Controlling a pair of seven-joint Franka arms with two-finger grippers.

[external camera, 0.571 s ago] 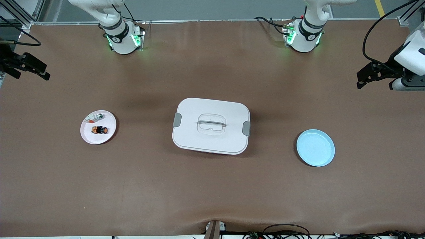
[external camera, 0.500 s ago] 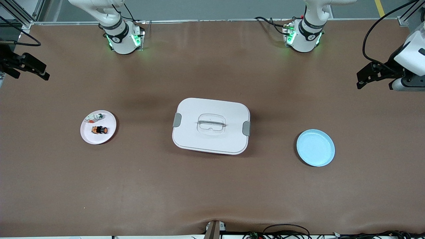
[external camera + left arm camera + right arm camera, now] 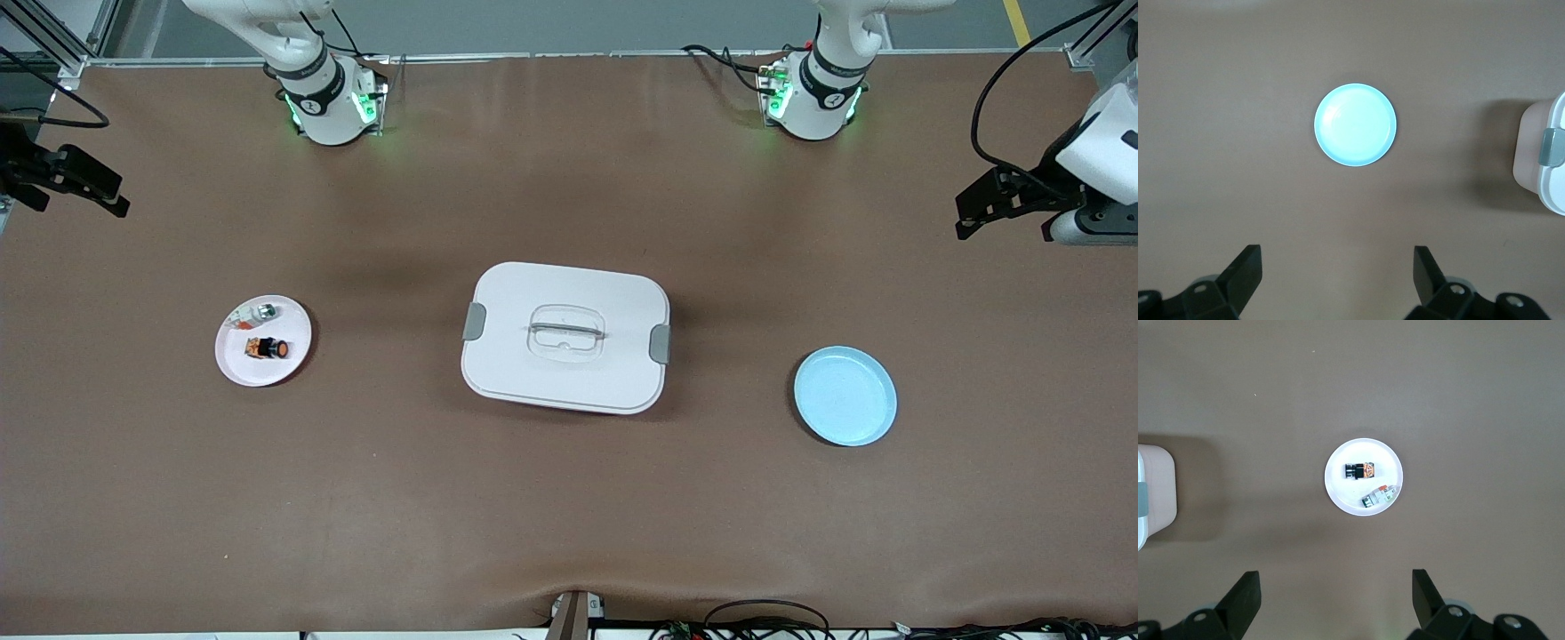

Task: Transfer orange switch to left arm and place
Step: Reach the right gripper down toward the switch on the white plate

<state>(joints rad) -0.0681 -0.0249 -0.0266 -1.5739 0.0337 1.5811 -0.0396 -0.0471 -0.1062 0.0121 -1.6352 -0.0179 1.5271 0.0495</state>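
Orange switch (image 3: 268, 348) lay on pink plate (image 3: 289, 360) beside silver-and-clear part (image 3: 1379, 497). Left gripper (image 3: 1338, 267), right gripper (image 3: 1336, 587): spread apart, empty, aloft over table (image 3: 569, 498). No legible writing.

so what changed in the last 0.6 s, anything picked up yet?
Almost nothing, and no pickup. The right gripper, up at the right arm's end of the table, drifted slightly toward that table edge; jaws open, empty. The left gripper waits open at its own end, unmoved. The orange switch lies on the pink plate as before; box and blue plate unchanged.
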